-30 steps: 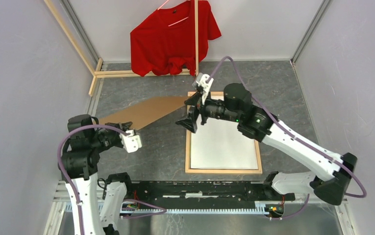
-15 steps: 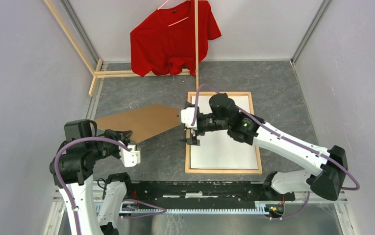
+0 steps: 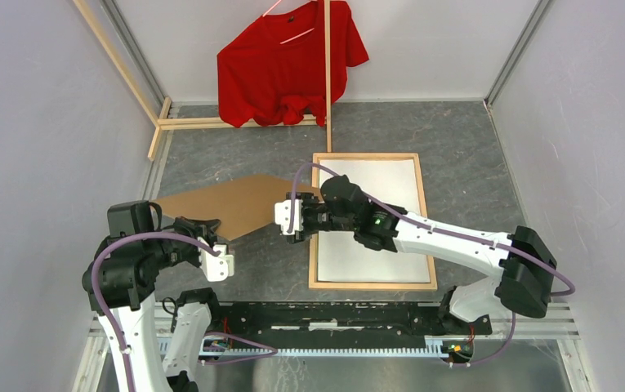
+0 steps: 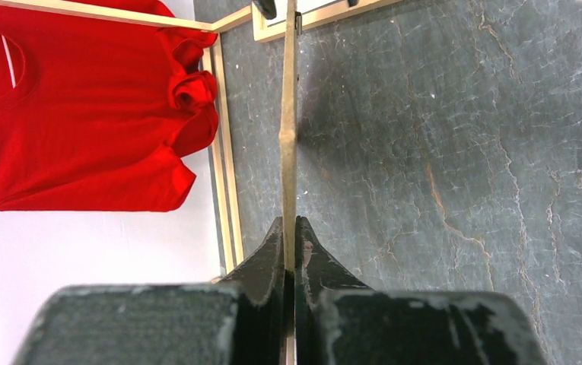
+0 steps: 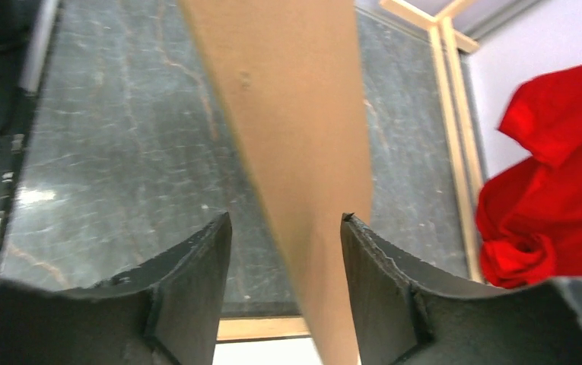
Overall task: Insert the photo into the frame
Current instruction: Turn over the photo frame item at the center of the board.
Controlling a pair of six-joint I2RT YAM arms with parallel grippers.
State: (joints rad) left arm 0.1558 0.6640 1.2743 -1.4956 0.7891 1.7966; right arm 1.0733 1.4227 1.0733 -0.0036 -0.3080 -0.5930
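Observation:
The frame [image 3: 372, 285] lies flat right of centre, and the photo [image 3: 378, 245] lies in it with its plain white back up. A brown cardboard backing board [image 3: 227, 204] hangs tilted to the left of the frame. My left gripper [image 3: 204, 229] is shut on the board's near left corner, and the left wrist view shows the board [image 4: 288, 137] edge-on between the pressed jaws [image 4: 289, 222]. My right gripper [image 3: 296, 224] is at the board's right end beside the frame's left rail. Its jaws stand apart on either side of the board [image 5: 295, 114], so it is open [image 5: 286, 220].
A red T-shirt [image 3: 288, 61] hangs at the back wall. Loose light-wood slats [image 3: 211, 122] lie and lean at the back left, one upright [image 3: 328, 57] in front of the shirt. Grey walls close in both sides. The arm bases' black rail [image 3: 333, 314] runs along the near edge.
My right arm swung down and to the left from the frame's far left corner to the board's right end, and its jaws narrowed. The left gripper drew back slightly with the board.

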